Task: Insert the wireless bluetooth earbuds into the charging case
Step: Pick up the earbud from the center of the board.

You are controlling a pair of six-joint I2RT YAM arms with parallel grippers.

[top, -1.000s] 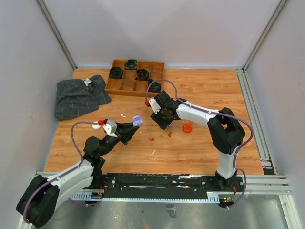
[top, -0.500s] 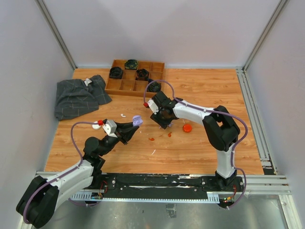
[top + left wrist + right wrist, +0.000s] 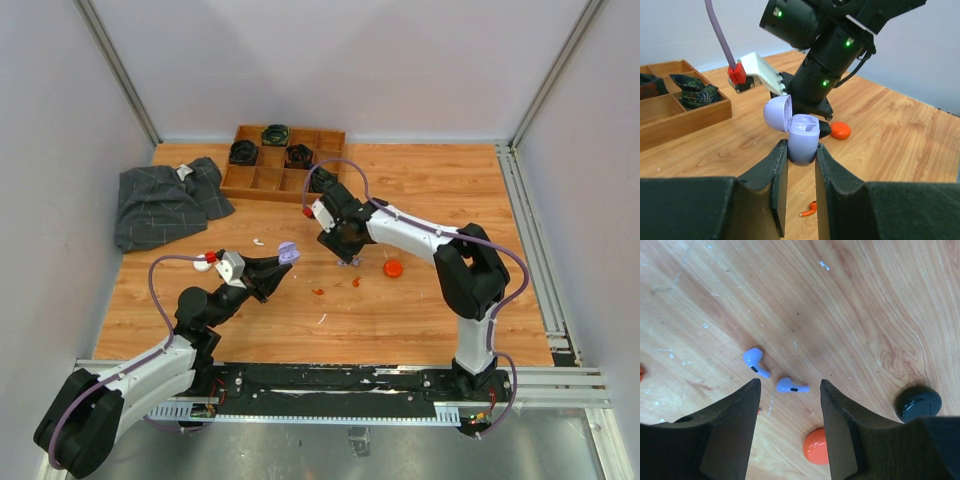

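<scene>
My left gripper (image 3: pixel 801 150) is shut on the base of an open lilac charging case (image 3: pixel 802 142), whose lid (image 3: pixel 777 113) is hinged back to the left. In the top view that case (image 3: pixel 288 251) hangs above the table's middle left. Two lilac earbuds (image 3: pixel 755 361) (image 3: pixel 791 386) lie on the wood under my right gripper (image 3: pixel 790 382). It is open, with the nearer earbud between its fingertips but not touched. From above, the right gripper (image 3: pixel 347 252) points down just right of the case.
An orange round case (image 3: pixel 393 268) lies right of the right gripper, and a black round case (image 3: pixel 918 403) beside it. Orange earbuds (image 3: pixel 318 292) and white ones (image 3: pixel 258 241) are scattered around. At the back stand a wooden tray (image 3: pixel 262 183) and a grey cloth (image 3: pixel 165 200).
The right gripper has shifted slightly toward the back, over the lilac earbuds. The left arm and the case have stayed still.
</scene>
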